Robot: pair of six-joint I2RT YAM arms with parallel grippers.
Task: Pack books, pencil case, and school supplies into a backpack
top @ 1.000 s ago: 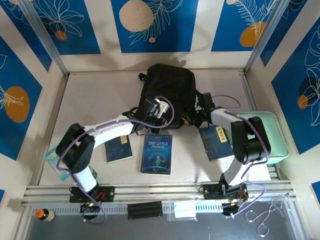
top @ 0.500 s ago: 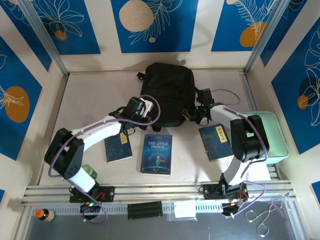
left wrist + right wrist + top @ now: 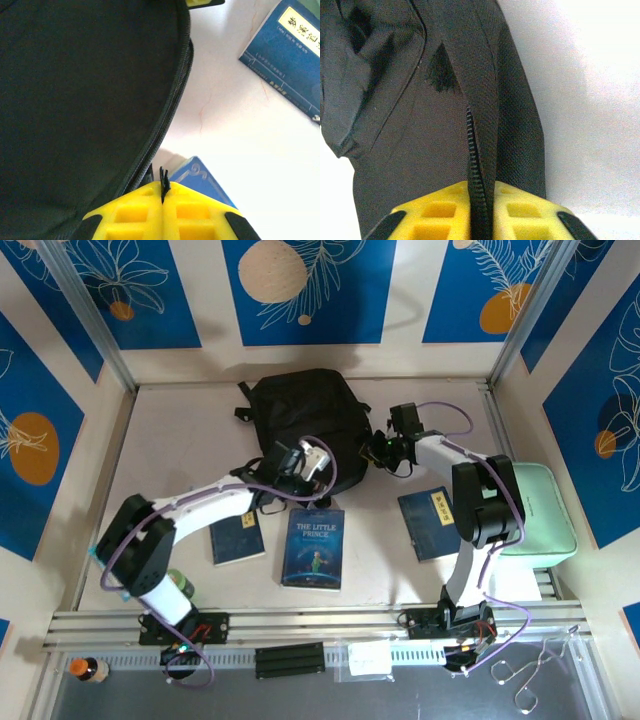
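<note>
Clamping backpack (image 3: 300,405), prob., L tool (image 3: 162,192), books (image 3: 313,547) nr

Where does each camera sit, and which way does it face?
Top external: above and behind the bases, looking down at the table; left arm and right arm reach to the backpack, three books nearer.
Left wrist: on the left arm, facing the backpack's zip edge and two books; left gripper shut on a black tab.
Right wrist: on the right arm, facing the backpack's zip, clamped in the right gripper.
Shared: every view shows the backpack; top and left wrist share books.
</note>
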